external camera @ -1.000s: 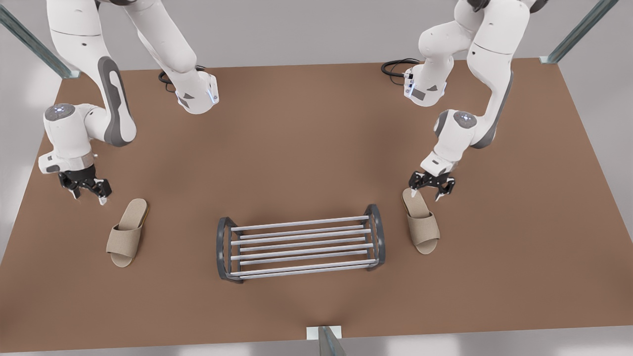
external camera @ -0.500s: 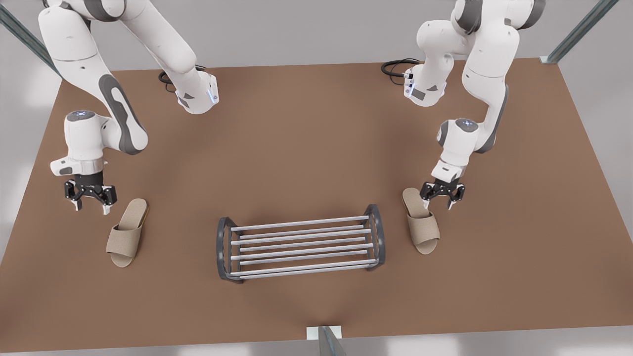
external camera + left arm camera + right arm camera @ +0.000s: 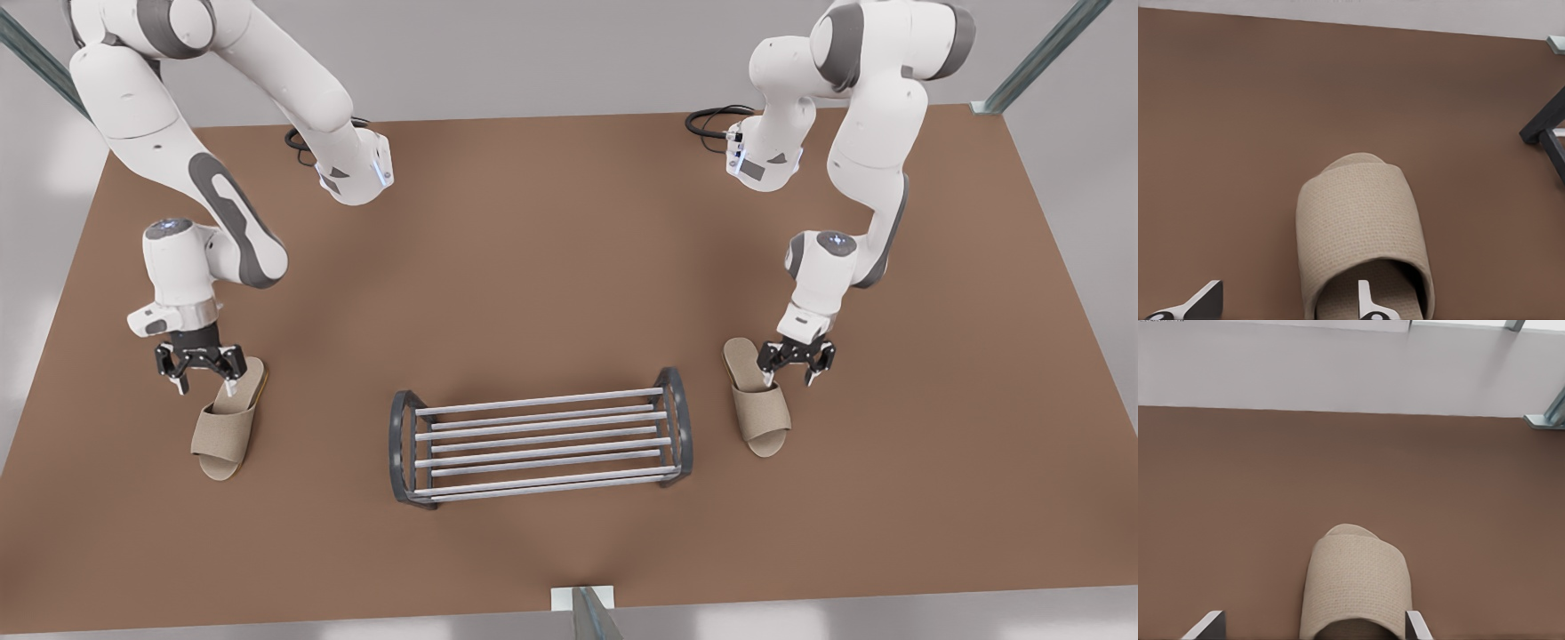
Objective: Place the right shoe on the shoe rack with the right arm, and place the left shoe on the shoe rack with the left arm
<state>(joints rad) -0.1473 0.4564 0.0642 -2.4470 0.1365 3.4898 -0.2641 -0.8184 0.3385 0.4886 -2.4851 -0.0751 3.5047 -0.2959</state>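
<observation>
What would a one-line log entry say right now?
left gripper: open, above beige fabric slipper | right gripper: open, above other beige slipper | silver-barred shoe rack: holds no slipper yet

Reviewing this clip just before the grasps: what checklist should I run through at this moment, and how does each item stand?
1. Left gripper open, at the front view's right: ok.
2. Right gripper open, at the front view's left: ok.
3. Left gripper lined up on the left shoe: one finger over the insole behind the strap, the other outside the shoe: ok.
4. Right gripper lined up on the right shoe: in the right wrist view the strap lies between the fingertips: ok.
5. Shoe rack ready, no shoe on its bars: ok.
6. Fingers low enough to close on each shoe: cannot tell.
</observation>
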